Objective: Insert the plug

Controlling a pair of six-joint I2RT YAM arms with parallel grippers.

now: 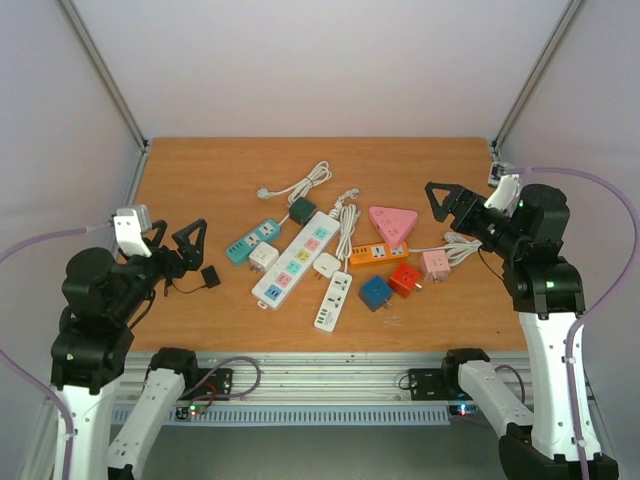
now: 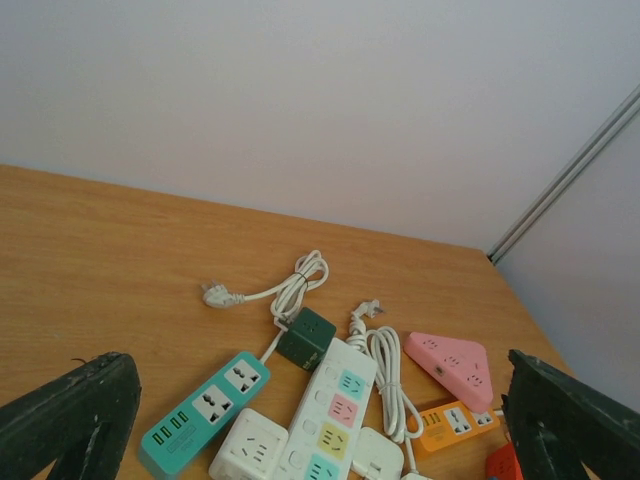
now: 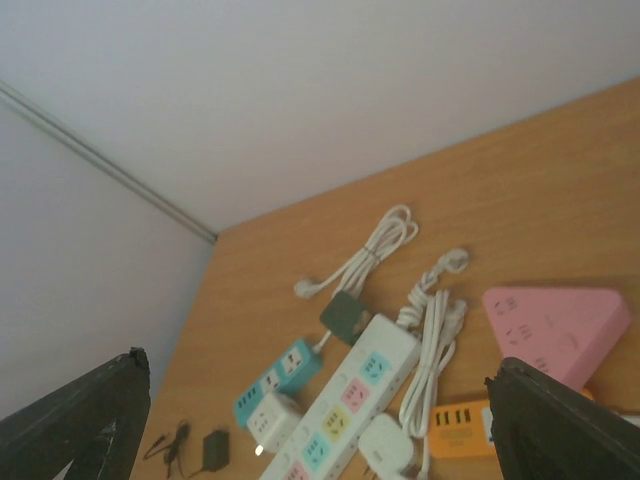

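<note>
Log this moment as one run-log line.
left gripper: open, empty | right gripper: open, empty | black adapter: on table by left gripper | white power strip: mid-table, untouched | insertion: not started

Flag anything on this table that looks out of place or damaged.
Only the small black adapter stands out: it lies apart from the power strips clustered mid-table, near the left gripper. No damage shows.

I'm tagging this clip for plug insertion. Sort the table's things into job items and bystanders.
Likely the job (which socket is meant is not shown):
left white plug, right white plug, long white strip with pastel sockets, teal strip.

Lying about, at a guess:
pink triangular strip, orange strip, red cube, blue cube, black adapter.
</note>
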